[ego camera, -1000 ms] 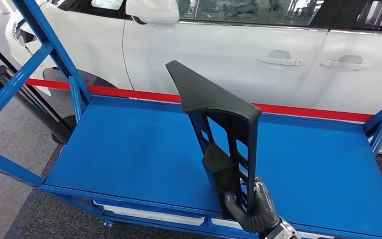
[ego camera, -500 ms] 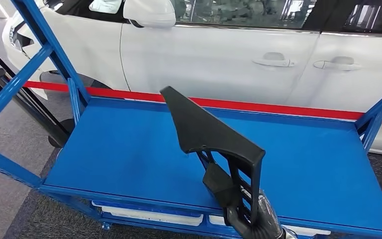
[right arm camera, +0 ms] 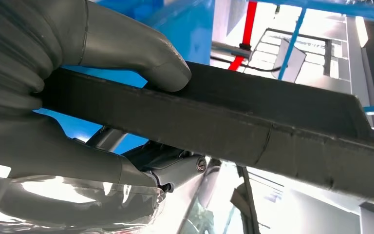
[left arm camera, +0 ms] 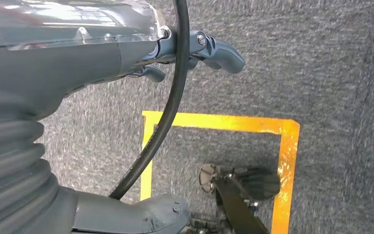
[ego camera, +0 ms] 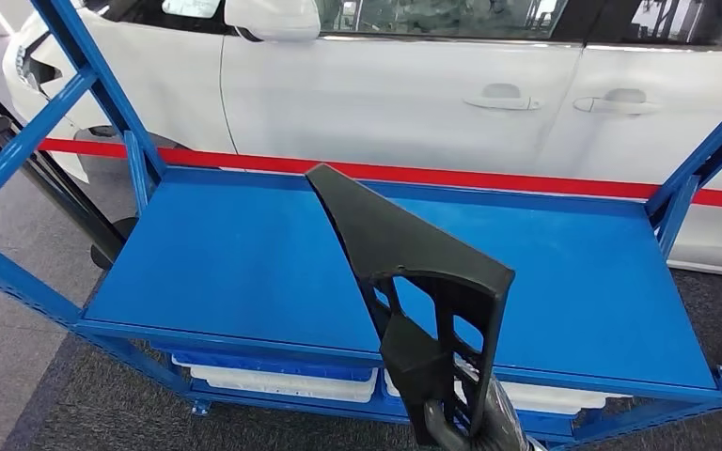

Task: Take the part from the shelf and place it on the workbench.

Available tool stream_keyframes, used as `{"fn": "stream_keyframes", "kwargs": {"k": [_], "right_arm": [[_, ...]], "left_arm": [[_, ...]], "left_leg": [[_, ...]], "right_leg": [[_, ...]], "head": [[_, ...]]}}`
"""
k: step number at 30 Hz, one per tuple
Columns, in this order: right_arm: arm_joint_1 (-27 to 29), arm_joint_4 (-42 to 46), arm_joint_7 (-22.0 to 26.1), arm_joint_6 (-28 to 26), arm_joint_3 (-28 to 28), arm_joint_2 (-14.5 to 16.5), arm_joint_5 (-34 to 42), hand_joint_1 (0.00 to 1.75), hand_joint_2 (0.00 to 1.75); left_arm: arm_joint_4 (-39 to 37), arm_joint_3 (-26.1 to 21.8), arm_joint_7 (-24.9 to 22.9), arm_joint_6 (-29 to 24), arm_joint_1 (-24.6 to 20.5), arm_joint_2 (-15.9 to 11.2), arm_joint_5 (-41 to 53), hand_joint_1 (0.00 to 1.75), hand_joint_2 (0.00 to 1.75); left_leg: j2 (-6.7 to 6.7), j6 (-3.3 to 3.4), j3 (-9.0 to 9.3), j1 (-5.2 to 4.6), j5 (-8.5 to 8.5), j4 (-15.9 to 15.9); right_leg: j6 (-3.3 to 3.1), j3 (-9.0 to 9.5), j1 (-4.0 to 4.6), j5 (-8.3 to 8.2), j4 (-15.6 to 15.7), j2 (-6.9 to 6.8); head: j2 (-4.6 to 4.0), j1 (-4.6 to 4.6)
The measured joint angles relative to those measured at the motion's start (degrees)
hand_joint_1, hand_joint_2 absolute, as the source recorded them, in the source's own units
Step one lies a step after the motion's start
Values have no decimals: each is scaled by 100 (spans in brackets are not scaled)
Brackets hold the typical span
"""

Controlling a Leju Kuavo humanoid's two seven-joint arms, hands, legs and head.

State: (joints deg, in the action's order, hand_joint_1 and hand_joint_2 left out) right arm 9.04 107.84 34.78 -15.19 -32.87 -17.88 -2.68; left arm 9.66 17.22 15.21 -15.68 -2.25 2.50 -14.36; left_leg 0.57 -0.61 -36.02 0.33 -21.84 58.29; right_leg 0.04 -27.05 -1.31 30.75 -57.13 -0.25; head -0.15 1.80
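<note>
The right hand (ego camera: 489, 423) grips the black plastic trim part (ego camera: 414, 272) by its ribbed lower end, and the part stands up over the front edge of the blue shelf (ego camera: 244, 254), its flat triangular blade leaning away toward the white car (ego camera: 414, 94). From the right wrist view the thumb (right arm camera: 141, 53) presses flat on the part's dark bar (right arm camera: 253, 122), so the hold looks firm. The job now, as I read it, is to carry the piece clear of the rack and over to a workbench, and the part is long with all its weight above the hand, so the wrist should stay stiff and any turn be made slowly to stop it swinging. Watch the blue uprights (ego camera: 686, 188) at either side of the shelf; the tall tip could catch one on a turn. A red barrier belt (ego camera: 489, 178) runs behind the shelf, with a black post (ego camera: 19, 160) off to the left. The left hand (left arm camera: 195, 53) hangs over grey carpet with yellow floor tape (left arm camera: 282, 165), fingers loose, holding nothing.
</note>
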Motion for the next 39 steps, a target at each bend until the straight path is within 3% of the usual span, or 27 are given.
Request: {"fn": "stream_keyframes", "kwargs": {"k": [1,2,4,5,6,8,10,11,13,15,16,18,20,21,22,23,25,27,28,30,31,33,35,36,37,38,39], "right_arm": [[23,-3,11,13,0,-1,2,175,175],[37,-6,26,28,0,-4,4,175,175],[63,-10,46,53,0,-12,5,175,175],[79,-16,51,58,0,-15,6,175,175],[92,-22,55,60,0,-15,5,175,175],[112,-36,69,73,0,-15,-2,175,175],[125,-39,97,116,0,-15,-65,175,175],[131,-39,113,142,0,-15,-123,175,175],[165,-40,137,177,0,-15,-236,175,175],[239,-47,157,184,0,-15,-288,175,175],[287,-53,173,185,0,-8,-293,175,175],[365,-72,210,184,5,7,-265,175,175],[431,-94,237,189,27,15,-211,175,175],[460,-108,243,191,39,15,-190,175,175],[485,-120,246,192,50,15,-176,175,175],[501,-129,246,192,55,15,-170,175,175],[513,-137,246,195,64,15,-161,175,175],[518,-137,246,203,81,15,-146,175,175],[523,-137,248,218,92,15,-137,175,175],[559,-138,251,263,114,15,-114,175,175],[579,-138,253,283,124,15,-106,175,175],[609,-139,255,298,142,14,-96,175,175],[629,-139,255,300,160,11,-95,175,175],[643,-139,255,300,168,11,-95,175,175],[656,-139,255,300,173,11,-95,175,175],[668,-139,255,300,176,11,-95,175,175],[678,-139,255,299,179,11,-95,175,175]], "left_arm": [[-3,0,5,-1,6,-3,1,0,175],[-5,0,12,-1,11,-7,0,0,175],[-7,0,24,-8,6,-14,-1,0,175],[-7,0,28,-13,4,-20,-2,0,175],[-7,0,31,-18,1,-29,-2,0,175],[-7,0,33,-25,-3,-42,-2,0,175],[-7,0,37,-31,-11,-54,-2,0,175],[-7,0,39,-34,-16,-62,-2,0,175],[-7,0,36,-37,-20,-79,-2,0,175],[-7,0,20,-38,-15,-80,-2,0,175],[-8,0,8,-38,-16,-79,-2,0,175],[-9,0,-10,-40,-6,-73,-2,0,175],[-9,0,-14,-45,9,-73,-2,0,175],[-9,0,-14,-49,13,-74,-2,0,175],[-9,0,-13,-51,13,-74,-2,0,175],[-9,0,-13,-53,12,-74,-2,0,175],[-9,0,-13,-54,11,-72,-2,0,175],[-9,0,-9,-54,8,-71,-2,0,175],[-9,0,-4,-54,6,-71,-2,0,175],[-11,0,7,-54,13,-72,-2,0,175],[-13,1,14,-54,21,-73,-2,0,175],[-17,2,23,-54,35,-75,-2,0,175],[-18,2,30,-54,35,-78,2,0,175],[-18,2,31,-53,35,-79,7,0,175],[-18,2,32,-52,35,-81,15,0,175],[-18,3,32,-51,34,-81,26,0,175],[-18,3,31,-50,33,-81,35,0,175]], "left_leg": [[-8,-37,-49,10,-109,76],[-15,-68,-124,20,-327,255],[-21,-111,-293,29,-938,895],[-22,-124,-343,30,-1142,1232],[-22,-131,-333,29,-1206,1465],[-25,-112,-65,27,-982,1416],[-48,-38,513,7,-768,717],[-64,4,797,-7,-780,304],[-87,72,1075,-47,-875,-178],[-69,133,1045,-52,-800,-260],[-53,179,1009,-40,-733,-287],[-5,262,888,-13,-588,-331],[24,296,728,-22,-468,-318],[34,290,641,-25,-408,-301],[41,279,551,-25,-353,-276],[45,261,455,-22,-305,-239],[48,213,268,-17,-237,-130],[47,147,133,-26,-186,-7],[46,110,93,-29,-151,27],[41,25,48,-17,-78,46],[29,-13,17,-4,-125,79],[5,-76,-108,20,-544,415],[-3,-112,-252,27,-1121,1070],[-4,-120,-277,27,-1251,1371],[-6,-119,-238,27,-1238,1549],[-8,-109,-115,26,-1104,1554],[-12,-88,99,24,-923,1368]], "right_leg": [[-49,-59,-7,-61,6,-5],[-95,-129,-15,-129,15,-12],[-156,-284,1,-254,15,-17],[-167,-362,16,-312,10,-18],[-170,-444,31,-370,0,-17],[-161,-614,52,-477,-34,-13],[-135,-756,66,-565,-81,-5],[-114,-802,72,-605,-102,-4],[-49,-840,66,-690,-109,-12],[25,-854,50,-756,-96,-11],[55,-885,45,-686,-139,-2],[92,-1020,35,-238,-509,15],[126,-1184,18,297,-1197,17],[146,-1215,6,395,-1491,16],[164,-1178,-8,351,-1641,16],[177,-1054,-23,202,-1609,14],[187,-534,-50,-54,-1024,3],[149,-35,-38,3,-303,-2],[116,76,-20,73,-105,-1],[28,39,-6,65,-25,-3],[-22,-8,-8,11,-23,-12],[-119,-141,-17,-124,-7,-31],[-166,-306,9,-257,-15,-35],[-171,-399,23,-326,-24,-34],[-170,-497,33,-393,-38,-33],[-164,-597,42,-457,-58,-32],[-157,-694,49,-515,-81,-30]], "head": [[0,-1],[0,1],[0,1],[0,1],[0,-1],[0,0],[0,1],[0,1],[0,1],[0,1],[0,0],[0,-1],[0,-1],[0,-1],[0,-1],[0,-1],[0,-1],[0,0],[0,1],[0,-1],[0,1],[0,0],[0,0],[0,1],[0,1],[0,1],[0,1]]}}
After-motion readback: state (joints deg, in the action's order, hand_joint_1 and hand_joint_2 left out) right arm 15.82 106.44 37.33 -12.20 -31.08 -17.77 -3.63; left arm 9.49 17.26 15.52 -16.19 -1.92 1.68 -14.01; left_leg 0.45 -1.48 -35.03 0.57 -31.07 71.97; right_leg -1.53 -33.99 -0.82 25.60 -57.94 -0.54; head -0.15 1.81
